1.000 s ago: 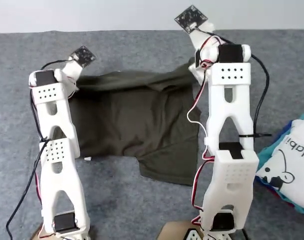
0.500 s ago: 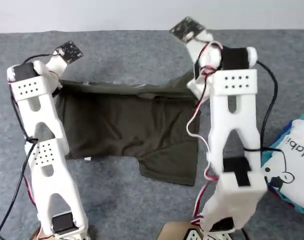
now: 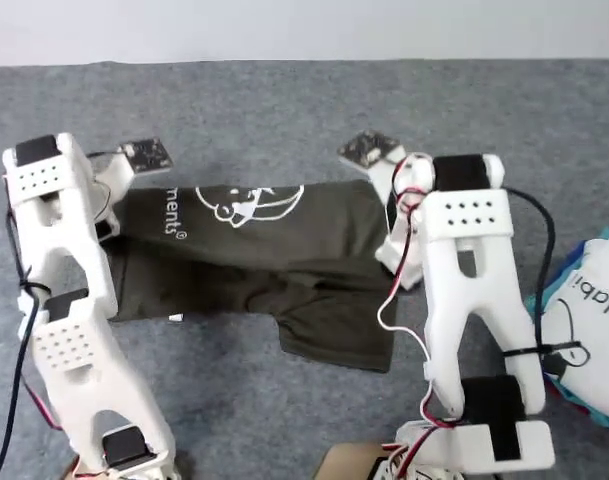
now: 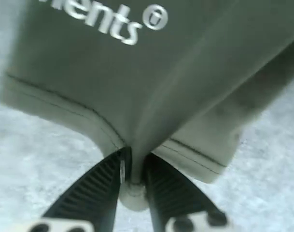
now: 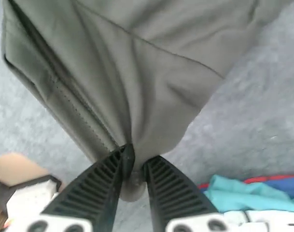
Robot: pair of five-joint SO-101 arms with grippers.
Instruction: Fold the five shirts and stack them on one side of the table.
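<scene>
**Both hands clamped on the green shirt, mid-desk**

From the high view I see a desk [image 3: 284,110] covered in a grey, carpet-like felt that runs the full width. Along its far edge is a strip of plain white wall [image 3: 284,30]. At the near edge, between my two arm bases, a corner of brown cardboard [image 3: 349,465] pokes in.

The dark olive shirt [image 3: 274,260] lies across the middle of the desk, between the arms. Its far part is turned over toward me, so a band with white lettering and a white line drawing [image 3: 249,203] faces up. I'll leave the wording unread. One sleeve [image 3: 339,335] sticks out flat at the near right. A small white scrap [image 3: 176,318] sits on the felt, touching or just beside the shirt's near-left edge.

My left hand [image 4: 132,162] is closed tight on a hemmed corner of the shirt, with the cloth bunched into a fold between its black ribbed fingers [image 4: 101,181]. The white lettering on the shirt shows just beyond them. My right hand [image 5: 133,157] is pinched shut the same way on the shirt's right side, and the fabric fans out from the grip.

At the right edge of the desk, beside the right arm, is a pile of other shirts [image 3: 584,320]. The top one is white with dark print, and there is teal beneath it. The right wrist view catches the teal cloth [image 5: 243,195] with red and blue edges behind it.
</scene>
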